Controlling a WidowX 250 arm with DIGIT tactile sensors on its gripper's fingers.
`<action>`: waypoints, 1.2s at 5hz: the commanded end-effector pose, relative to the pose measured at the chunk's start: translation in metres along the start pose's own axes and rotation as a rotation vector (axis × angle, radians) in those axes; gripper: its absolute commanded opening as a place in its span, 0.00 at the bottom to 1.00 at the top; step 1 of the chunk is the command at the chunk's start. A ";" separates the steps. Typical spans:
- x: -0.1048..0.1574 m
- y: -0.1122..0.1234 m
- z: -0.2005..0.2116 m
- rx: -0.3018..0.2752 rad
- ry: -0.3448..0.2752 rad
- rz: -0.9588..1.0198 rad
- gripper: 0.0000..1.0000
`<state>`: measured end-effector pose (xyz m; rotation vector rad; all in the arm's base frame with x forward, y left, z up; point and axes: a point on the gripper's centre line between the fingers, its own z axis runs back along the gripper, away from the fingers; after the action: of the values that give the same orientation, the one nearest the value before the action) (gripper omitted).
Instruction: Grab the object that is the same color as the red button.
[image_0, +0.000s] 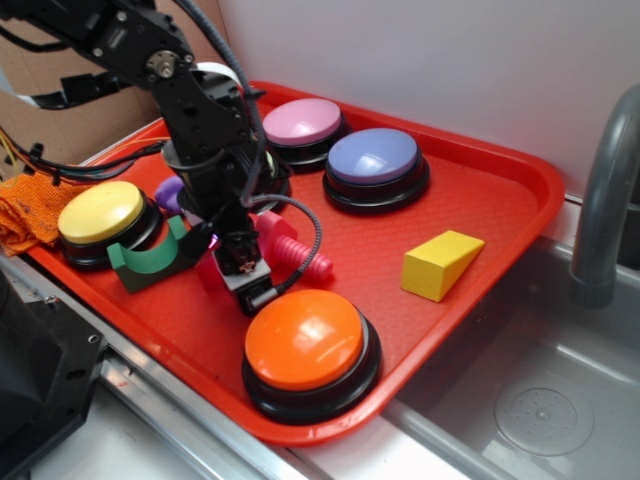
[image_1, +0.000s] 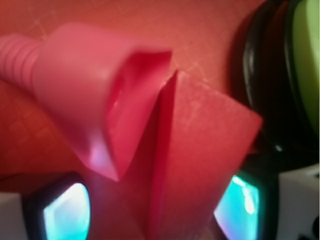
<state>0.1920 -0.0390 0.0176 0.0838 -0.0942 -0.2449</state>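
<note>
The red wedge (image_1: 200, 165), mostly hidden under the arm, lies on the tray (image_0: 480, 190) between the gripper's (image_0: 235, 265) spread fingers, touching the pink bolt (image_1: 85, 100).

Tray (image_0: 480, 200): red-orange. Buttons, all on black bases: orange dome (image_0: 303, 338), yellow dome (image_0: 100, 210), pink dome (image_0: 302, 121), lavender-blue dome (image_0: 373, 155). Wedge block (image_0: 440, 263): yellow. Red wedge (image_1: 200, 150): matte red. Bolt (image_1: 85, 95): pink. Arch block (image_0: 150, 258): dark green. Gripper (image_0: 243, 272): black. Cloth (image_0: 25, 210) beside the tray: orange.

Black arm (image_0: 200, 120), coiled black cable (image_0: 310, 235)
</note>
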 end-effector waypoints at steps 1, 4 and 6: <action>0.007 0.003 0.005 0.013 -0.036 0.051 0.00; 0.005 0.019 0.034 -0.023 -0.009 0.178 0.00; 0.002 0.065 0.126 -0.066 -0.034 0.335 0.00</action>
<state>0.1921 0.0127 0.1376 -0.0039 -0.0891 0.0984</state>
